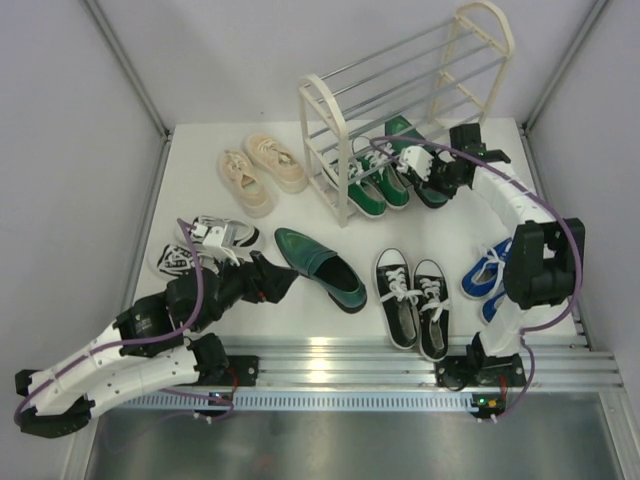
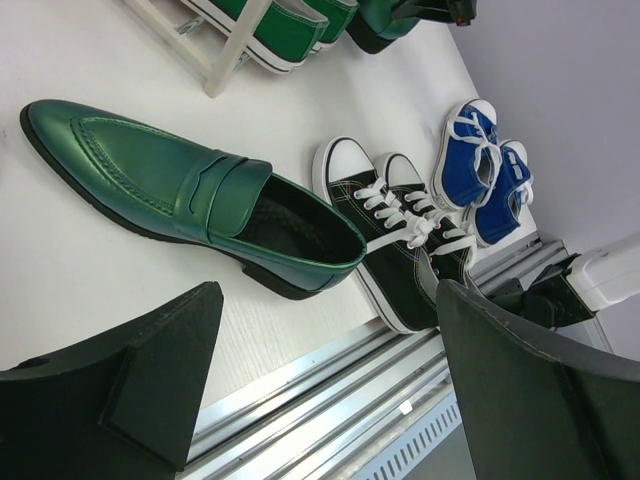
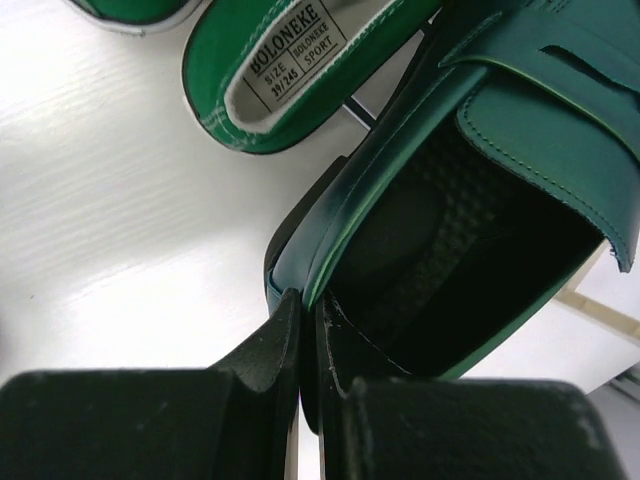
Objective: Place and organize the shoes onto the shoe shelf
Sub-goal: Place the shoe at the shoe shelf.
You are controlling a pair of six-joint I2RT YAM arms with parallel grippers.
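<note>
While the right gripper [image 3: 308, 312] pinches one loafer [image 3: 500, 150] at the shoe shelf [image 1: 318, 80]:
left gripper [image 2: 325, 300] spread, second loafer [image 2: 180, 185] just ahead on the desk [image 2: 90, 270], heel nearest.

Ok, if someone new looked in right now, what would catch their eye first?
The right gripper is shut on the heel rim of a glossy dark green loafer at the cream-framed, silver-rodded shoe shelf, beside the green canvas sneakers. Its mate lies mid-table, just ahead of the open left gripper.
</note>
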